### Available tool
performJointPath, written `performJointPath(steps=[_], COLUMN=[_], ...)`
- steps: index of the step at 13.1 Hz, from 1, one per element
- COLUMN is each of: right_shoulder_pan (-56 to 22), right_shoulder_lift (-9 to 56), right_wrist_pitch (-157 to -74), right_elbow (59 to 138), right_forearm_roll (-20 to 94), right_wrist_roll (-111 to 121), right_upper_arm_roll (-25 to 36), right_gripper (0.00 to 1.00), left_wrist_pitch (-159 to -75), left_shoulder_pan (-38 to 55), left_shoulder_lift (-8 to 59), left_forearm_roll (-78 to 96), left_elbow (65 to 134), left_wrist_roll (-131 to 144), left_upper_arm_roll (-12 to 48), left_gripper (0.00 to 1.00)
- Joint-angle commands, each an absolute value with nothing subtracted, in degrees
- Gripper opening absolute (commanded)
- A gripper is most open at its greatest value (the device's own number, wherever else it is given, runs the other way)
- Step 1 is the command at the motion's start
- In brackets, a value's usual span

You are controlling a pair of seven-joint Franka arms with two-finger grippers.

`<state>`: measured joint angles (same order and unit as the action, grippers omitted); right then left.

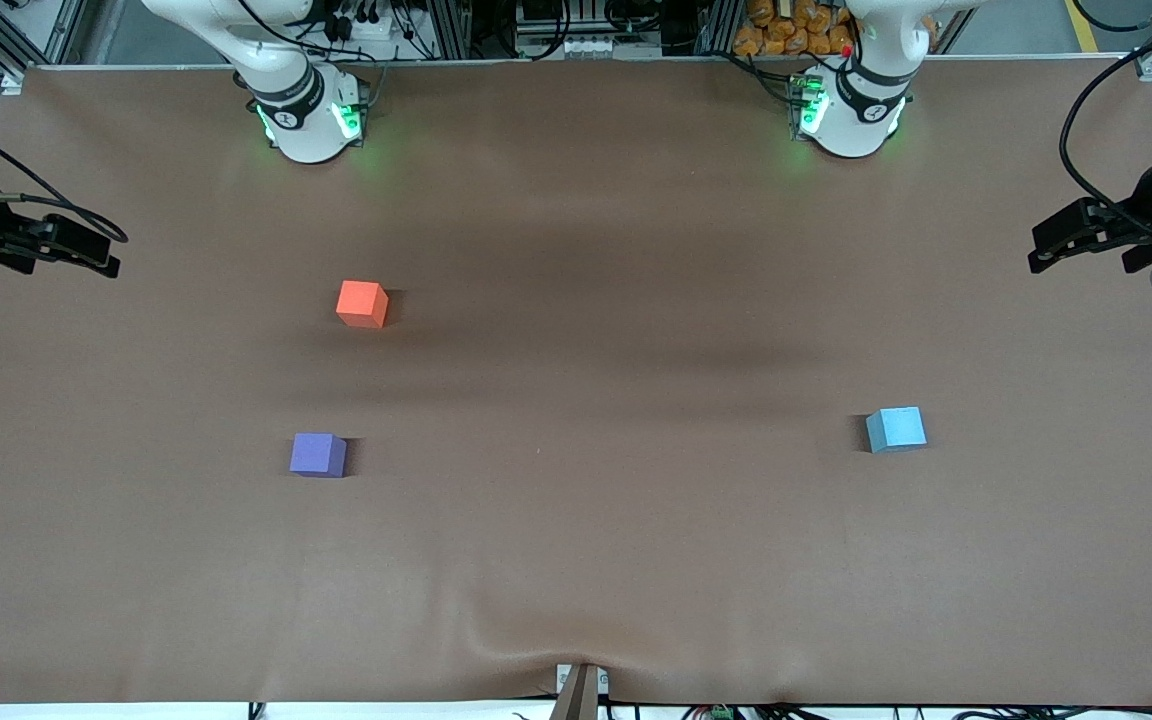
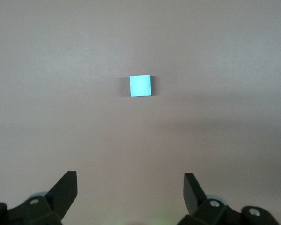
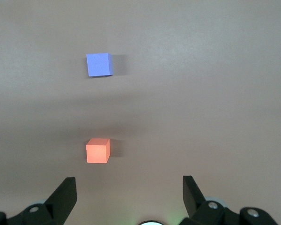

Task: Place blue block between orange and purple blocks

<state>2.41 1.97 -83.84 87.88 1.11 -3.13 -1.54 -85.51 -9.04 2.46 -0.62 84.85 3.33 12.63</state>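
Jaws on both grippers are standing wide apart and grasping nothing. The left gripper (image 2: 130,190) is hanging in the air over the desk's edge at the left arm's end, its two dark fingers (image 2: 65,190) spread with bare brown surface showing between them; the left arm is waiting there. The right gripper (image 3: 129,192) is hanging likewise over the desk's edge at the right arm's end, released and empty, and that arm is waiting too. In the front view each gripper is showing at the side edge of the picture, the left gripper (image 1: 1081,240) and the right gripper (image 1: 56,248). The blue block (image 1: 896,429) is sitting flat on the desk (image 1: 576,560) toward the left arm's end, well apart from the other two cubes. The orange block (image 1: 362,303) and the purple block (image 1: 318,454) are lying toward the right arm's end, apart from each other, the purple one nearer to the front camera, with open desk between them.
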Motion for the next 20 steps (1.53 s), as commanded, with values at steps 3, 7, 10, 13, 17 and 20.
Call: performJointPath(steps=[3, 7, 10, 13, 17, 20], right_shoulder_pan=[2.5, 2.5, 2.5, 2.6, 2.6, 2.7], right_shoulder_lift=[2.5, 2.5, 2.5, 2.5, 2.5, 2.5], right_wrist_pitch=[-84.0, -83.9, -84.0, -83.9, -84.0, -84.0], right_elbow=[87.0, 87.1, 87.1, 87.1, 87.1, 87.1], right_forearm_roll=[0.7, 0.8, 0.8, 0.8, 0.8, 0.8], right_wrist_roll=[-4.0, -4.0, -4.0, -4.0, -4.0, -3.9], right_upper_arm_roll=[-1.7, -1.7, -1.7, -1.7, -1.7, -1.7], right_gripper=[1.0, 1.0, 1.0, 1.0, 1.0, 1.0], left_wrist_pitch=[-85.8, -85.8, -85.8, -85.1, -85.5, -85.4], left_shoulder_pan=[-9.5, -9.8, -9.8, -10.0, -12.6, -12.7], left_shoulder_lift=[2.4, 2.5, 2.4, 1.8, 1.6, 1.2], left_forearm_roll=[-0.2, -0.2, -0.2, -0.1, -0.2, -0.4], left_elbow=[84.6, 84.4, 84.5, 84.9, 85.0, 84.6], left_wrist_roll=[2.0, 2.0, 2.0, 2.0, 2.0, 2.1], left_upper_arm_roll=[12.7, 12.7, 12.7, 12.7, 12.7, 12.7], left_gripper=[1.0, 1.0, 1.0, 1.0, 1.0, 1.0])
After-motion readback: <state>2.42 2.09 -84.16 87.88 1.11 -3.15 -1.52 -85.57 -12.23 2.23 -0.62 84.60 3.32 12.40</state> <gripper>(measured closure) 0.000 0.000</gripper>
